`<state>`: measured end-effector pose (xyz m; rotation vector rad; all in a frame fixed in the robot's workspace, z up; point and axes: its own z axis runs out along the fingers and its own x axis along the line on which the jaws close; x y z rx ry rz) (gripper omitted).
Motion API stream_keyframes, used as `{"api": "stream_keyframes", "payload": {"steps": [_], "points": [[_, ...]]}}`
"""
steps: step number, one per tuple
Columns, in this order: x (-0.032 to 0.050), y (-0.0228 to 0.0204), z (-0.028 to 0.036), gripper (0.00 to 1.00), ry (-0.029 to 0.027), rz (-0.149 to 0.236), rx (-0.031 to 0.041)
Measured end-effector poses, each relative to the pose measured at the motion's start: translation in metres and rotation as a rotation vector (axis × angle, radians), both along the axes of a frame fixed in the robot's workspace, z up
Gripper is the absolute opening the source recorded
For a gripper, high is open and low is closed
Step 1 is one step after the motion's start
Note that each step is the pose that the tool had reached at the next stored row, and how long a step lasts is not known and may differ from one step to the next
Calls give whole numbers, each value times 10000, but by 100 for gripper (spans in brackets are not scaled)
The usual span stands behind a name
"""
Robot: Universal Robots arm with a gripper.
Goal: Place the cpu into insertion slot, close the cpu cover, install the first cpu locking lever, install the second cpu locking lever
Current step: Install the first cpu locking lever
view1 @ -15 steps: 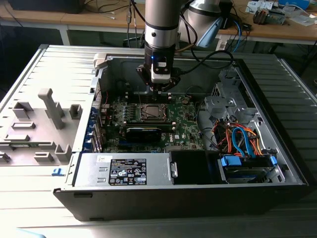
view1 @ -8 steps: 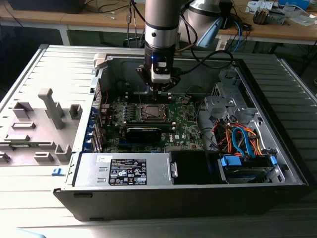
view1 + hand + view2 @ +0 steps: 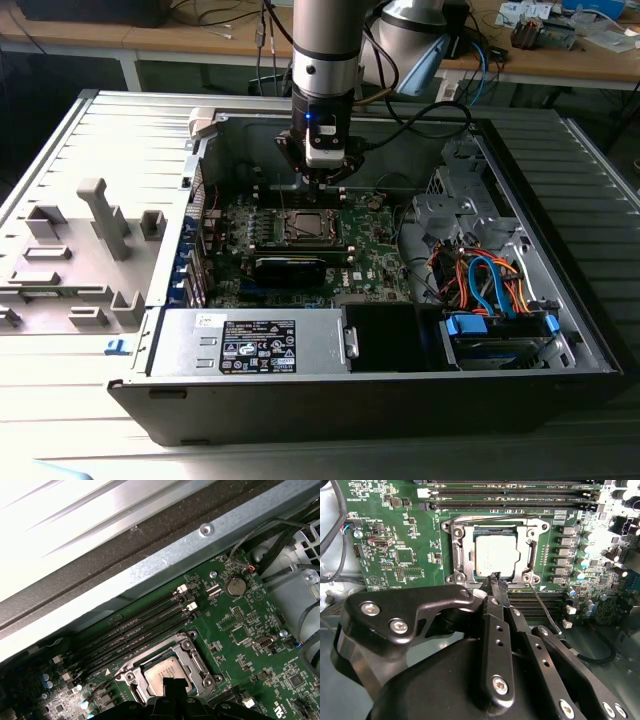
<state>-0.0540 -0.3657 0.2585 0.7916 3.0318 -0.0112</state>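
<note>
Open computer case (image 3: pixel 300 400), green motherboard (image 3: pixel 405 555) inside. Gripper (image 3: pixel 496 579) hangs at the edge of the insertion slot (image 3: pixel 308 225), fingers pinched together, nothing seen between them. Cpu cover (image 3: pixel 464 550) lies flat on the slot, framing the seated cpu (image 3: pixel 494 554).

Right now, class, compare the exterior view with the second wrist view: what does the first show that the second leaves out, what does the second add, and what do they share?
The exterior view adds the open computer case, the grey power supply box, the blue and orange cables and the arm above the tool.

The second wrist view adds the cpu, silvery top up, lying in the insertion slot with the cpu cover framing it.

Both share the green circuit board, the slot and the tool at its rim.
</note>
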Motion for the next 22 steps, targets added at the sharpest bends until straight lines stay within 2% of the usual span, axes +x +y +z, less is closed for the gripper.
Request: {"api": "stream_keyframes", "payload": {"steps": [22], "points": [[0, 0, 0, 11, 0, 139, 0]]}}
